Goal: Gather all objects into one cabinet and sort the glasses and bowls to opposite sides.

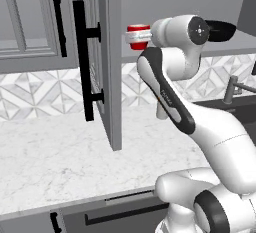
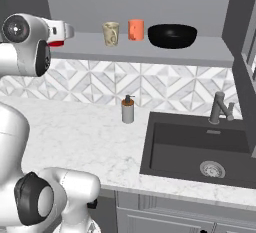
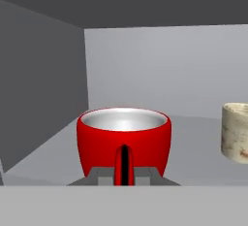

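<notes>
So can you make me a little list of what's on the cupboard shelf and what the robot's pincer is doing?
pincer: pincer shut on the red mug's handle
red mug: red mug upright, at the shelf's left end
beige mug: beige mug on the shelf, right of the red mug
orange cup: orange cup beside the beige mug
black bowl: black bowl at the right
shelf: grey shelf
door: cabinet door open

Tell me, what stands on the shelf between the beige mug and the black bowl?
The orange cup stands between the beige mug and the black bowl, apart from both, as the right base view shows.
</notes>
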You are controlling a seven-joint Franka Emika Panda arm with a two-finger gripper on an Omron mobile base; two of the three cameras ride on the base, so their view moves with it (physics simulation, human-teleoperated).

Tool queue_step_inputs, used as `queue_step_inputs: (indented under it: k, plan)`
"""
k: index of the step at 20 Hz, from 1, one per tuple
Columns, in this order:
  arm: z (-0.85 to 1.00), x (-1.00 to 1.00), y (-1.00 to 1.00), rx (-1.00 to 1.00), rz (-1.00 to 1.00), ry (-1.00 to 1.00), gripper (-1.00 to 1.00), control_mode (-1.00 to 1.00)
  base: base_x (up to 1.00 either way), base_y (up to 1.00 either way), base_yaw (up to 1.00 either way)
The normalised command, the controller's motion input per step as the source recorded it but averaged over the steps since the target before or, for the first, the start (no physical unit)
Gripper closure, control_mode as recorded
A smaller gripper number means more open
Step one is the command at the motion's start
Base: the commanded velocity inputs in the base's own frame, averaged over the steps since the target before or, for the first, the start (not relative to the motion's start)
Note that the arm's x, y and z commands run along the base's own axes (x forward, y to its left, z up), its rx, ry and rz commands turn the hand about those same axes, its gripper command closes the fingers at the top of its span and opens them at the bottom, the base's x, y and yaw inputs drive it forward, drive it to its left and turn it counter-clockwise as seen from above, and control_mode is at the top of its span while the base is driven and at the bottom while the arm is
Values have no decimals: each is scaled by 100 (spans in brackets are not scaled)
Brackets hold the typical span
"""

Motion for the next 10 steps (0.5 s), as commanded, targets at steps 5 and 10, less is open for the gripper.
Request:
queue_step_inputs:
  k: [5, 10]
  plan:
    - [0, 13, 0, 1, 5, -5, 100, -100, 0, 0, 0]
    - [1, 56, 13, 0, 4, 0, 100, -100, 0, 0, 0]
